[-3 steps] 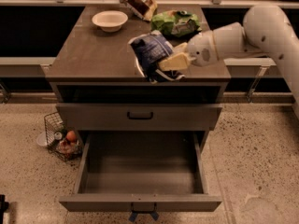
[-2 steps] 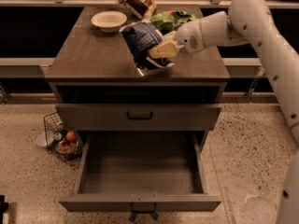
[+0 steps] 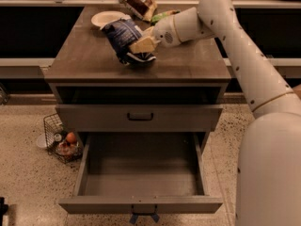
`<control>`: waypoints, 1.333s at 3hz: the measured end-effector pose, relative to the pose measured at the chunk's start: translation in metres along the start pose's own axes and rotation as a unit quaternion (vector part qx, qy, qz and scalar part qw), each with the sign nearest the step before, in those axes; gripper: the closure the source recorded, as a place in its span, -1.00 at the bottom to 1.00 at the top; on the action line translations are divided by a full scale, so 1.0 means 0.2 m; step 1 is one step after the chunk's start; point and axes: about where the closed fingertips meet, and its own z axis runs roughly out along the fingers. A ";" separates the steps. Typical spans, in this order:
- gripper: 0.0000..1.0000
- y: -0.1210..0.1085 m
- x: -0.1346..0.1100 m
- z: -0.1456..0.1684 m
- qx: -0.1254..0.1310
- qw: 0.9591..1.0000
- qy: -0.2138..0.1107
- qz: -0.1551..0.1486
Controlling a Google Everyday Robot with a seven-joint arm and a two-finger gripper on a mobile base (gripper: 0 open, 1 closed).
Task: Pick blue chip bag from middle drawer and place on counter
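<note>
The blue chip bag (image 3: 123, 37), dark blue and white foil, is held over the middle of the counter (image 3: 89, 55), its lower end at or just above the surface. My gripper (image 3: 141, 46) is opening on the bag from its right side, with the white arm reaching in from the right. The middle drawer (image 3: 141, 204) is pulled fully open below, with a small blue strap at its front handle, and its inside is bare.
A white bowl (image 3: 107, 19) sits at the counter's back left. A brown-red bag (image 3: 137, 0) and a green bag (image 3: 162, 16) lie at the back. The upper drawer (image 3: 139, 117) is closed. A wire basket (image 3: 61, 142) with small items stands on the floor at left.
The gripper has carried the blue chip bag leftward and further back over the counter.
</note>
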 end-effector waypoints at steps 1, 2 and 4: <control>0.22 -0.03 0.02 0.10 0.008 1.000 0.003 -0.010; -0.23 -0.04 0.04 0.13 0.008 1.000 -0.012 -0.008; -1.00 0.01 -0.05 -0.08 0.047 0.998 -0.027 -0.027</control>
